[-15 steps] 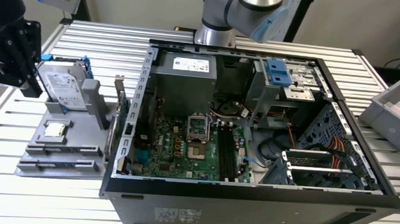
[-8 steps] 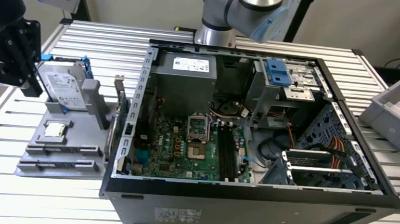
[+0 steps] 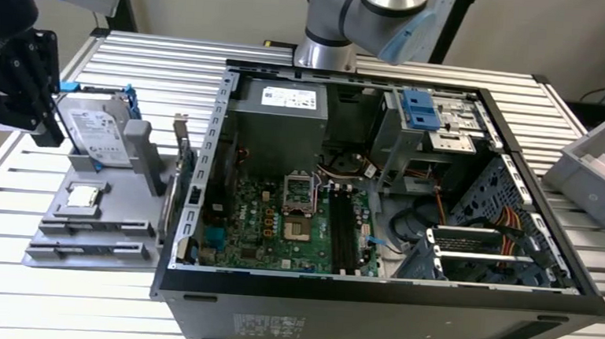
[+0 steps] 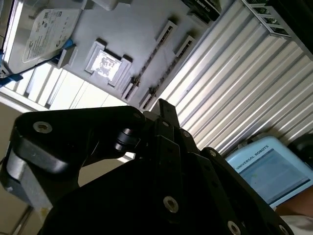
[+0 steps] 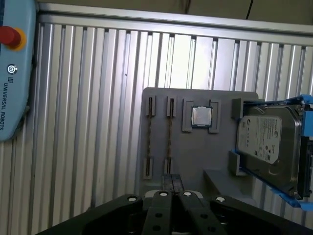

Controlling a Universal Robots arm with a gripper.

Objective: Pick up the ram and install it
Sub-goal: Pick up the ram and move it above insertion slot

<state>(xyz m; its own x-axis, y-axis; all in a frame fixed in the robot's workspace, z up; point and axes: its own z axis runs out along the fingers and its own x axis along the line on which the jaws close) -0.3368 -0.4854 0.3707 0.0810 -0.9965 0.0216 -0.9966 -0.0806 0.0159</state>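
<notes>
Two rams stand on edge in the holders of a grey fixture tray (image 5: 195,161): one ram (image 5: 149,132) and, beside it, a second ram (image 5: 169,132). Both also appear in the second wrist view, as the first ram (image 4: 149,58) and the second ram (image 4: 167,72). My black gripper (image 5: 172,182) is shut with nothing in it, its tips high above the hard-drive end of the tray. In the exterior view the gripper (image 3: 47,134) hangs above the tray (image 3: 88,235), at the left of the open computer case. The motherboard's black slots (image 3: 343,233) lie inside the case.
On the tray a silver hard drive in a blue bracket (image 5: 269,142) leans beside a square processor chip (image 5: 201,116). The open computer case (image 3: 386,182) fills the middle of the slatted table. A teach pendant (image 5: 14,73) lies nearby. A grey bin (image 3: 602,172) stands at the exterior view's right.
</notes>
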